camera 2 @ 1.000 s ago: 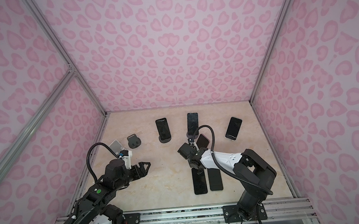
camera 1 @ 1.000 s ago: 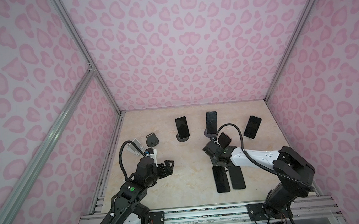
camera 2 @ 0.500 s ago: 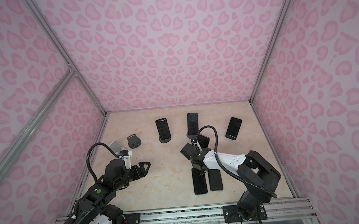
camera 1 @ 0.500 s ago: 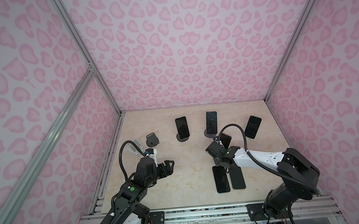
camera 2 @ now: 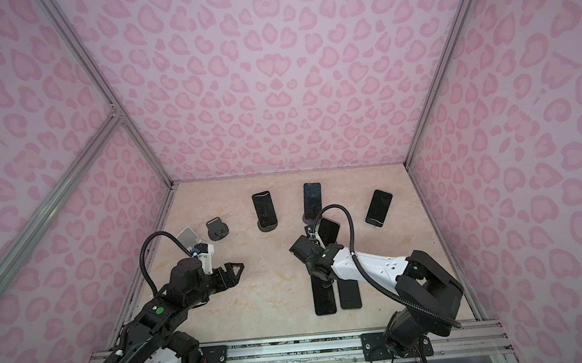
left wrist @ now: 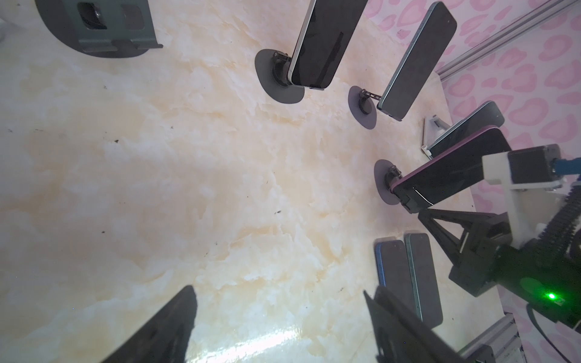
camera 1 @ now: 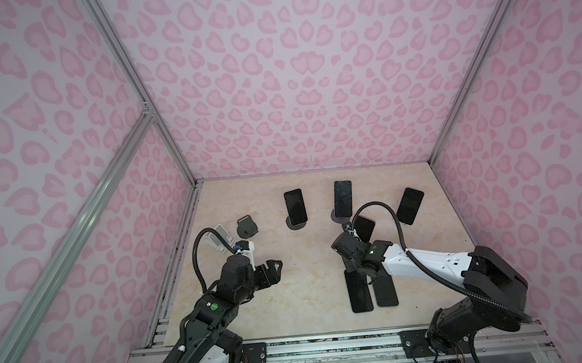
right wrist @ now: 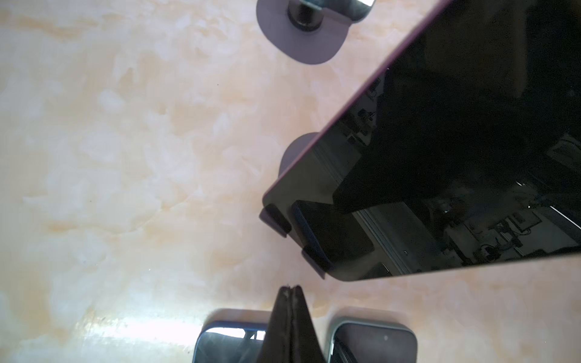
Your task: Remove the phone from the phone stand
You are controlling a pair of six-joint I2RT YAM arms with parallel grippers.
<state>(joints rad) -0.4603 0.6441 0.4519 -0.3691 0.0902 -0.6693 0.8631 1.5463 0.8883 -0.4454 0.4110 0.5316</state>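
A purple-edged phone (right wrist: pixel 456 157) leans on a dark phone stand (left wrist: pixel 385 182) right of the table's middle, and it shows in both top views (camera 1: pixel 363 228) (camera 2: pixel 328 231). My right gripper (right wrist: pixel 290 287) is shut and empty. Its tip (left wrist: pixel 421 215) hovers just short of that phone's lower edge without touching it, above the far ends of two flat phones. My left gripper (camera 1: pixel 273 269) (left wrist: pixel 279 290) hangs open over bare table at the left, holding nothing.
Two phones (camera 1: pixel 359 289) (camera 1: pixel 384 289) lie flat side by side under the right wrist. Further back, other phones (camera 1: pixel 295 206) (camera 1: pixel 343 198) (camera 1: pixel 409 205) stand on stands. A dark empty stand (camera 1: pixel 247 227) and a white one (camera 1: pixel 220 238) sit far left. Pink walls enclose the table.
My right wrist has drawn back slightly toward the front edge, still shut. The purple-edged phone stays on its stand. The left arm has not moved.
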